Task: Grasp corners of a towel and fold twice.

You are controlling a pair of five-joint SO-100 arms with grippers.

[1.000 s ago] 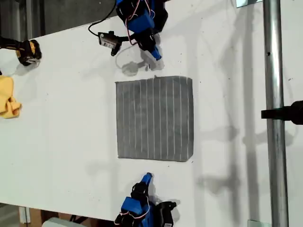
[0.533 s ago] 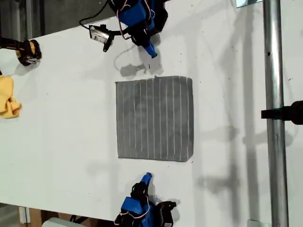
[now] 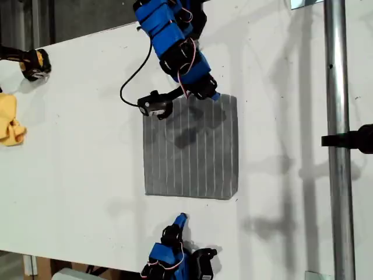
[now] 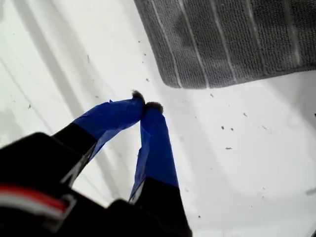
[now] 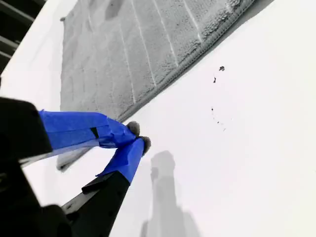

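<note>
Find the towel (image 3: 191, 149) spread flat and unfolded on the table (image 3: 87, 146), with stripes running from one arm toward the other and all four corners lying free. Note my first gripper (image 4: 146, 105) at the towel's top edge in the exterior view, toward that view's right. Note its fingers (image 4: 111, 118) pressed together on nothing, tips just short of the nearest corner (image 4: 171, 80), bare table between. Note my second gripper (image 5: 138, 137) off the opposite edge, likewise pressed tip to tip and empty (clearly apart from the cloth in the exterior view, seemingly closer in the wrist view). Treat the towel as light, soft and limp: expect no stiffness, and expect sag and drag from any lifted part. Expect the pile to catch on the fingers rather than slip. Take hold at the corner tips only, never mid-edge, to keep the fold line straight. Spread the fingers before descending, set one down on the table beside the corner, and pinch a single layer. Lift just clear of the table during the carry, to avoid pulling the whole cloth along. Count no fold as made so far.
</note>
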